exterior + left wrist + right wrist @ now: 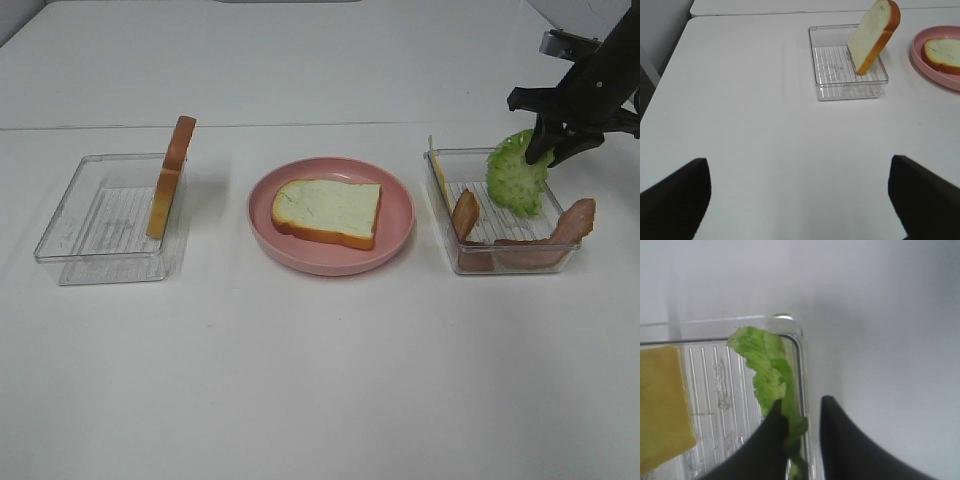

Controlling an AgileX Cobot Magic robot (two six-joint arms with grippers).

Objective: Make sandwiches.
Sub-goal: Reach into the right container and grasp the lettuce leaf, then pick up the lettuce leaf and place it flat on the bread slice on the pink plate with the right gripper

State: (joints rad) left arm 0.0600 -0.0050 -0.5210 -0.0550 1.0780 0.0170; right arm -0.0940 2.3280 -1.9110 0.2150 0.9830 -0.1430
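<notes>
right gripper point(548, 155): straddles lettuce point(515, 178) top edge, gap on one side; clamped or not, cannot tell
left gripper point(800, 195): jaws apart, idle
bread slice point(328, 212): flat on pink plate point(395, 245), likely base layer

Sandwich parts lying separate, not stacked.
One white, tan-crusted bread slice point(327, 212) lies flat on the pink plate point(400, 226); a second slice point(170, 180) stands on edge in the left tray point(68, 218); the right tray point(520, 263) holds upright frilly lettuce point(516, 178), reddish bacon strips point(571, 226) and yellow cheese point(660, 400).
</notes>
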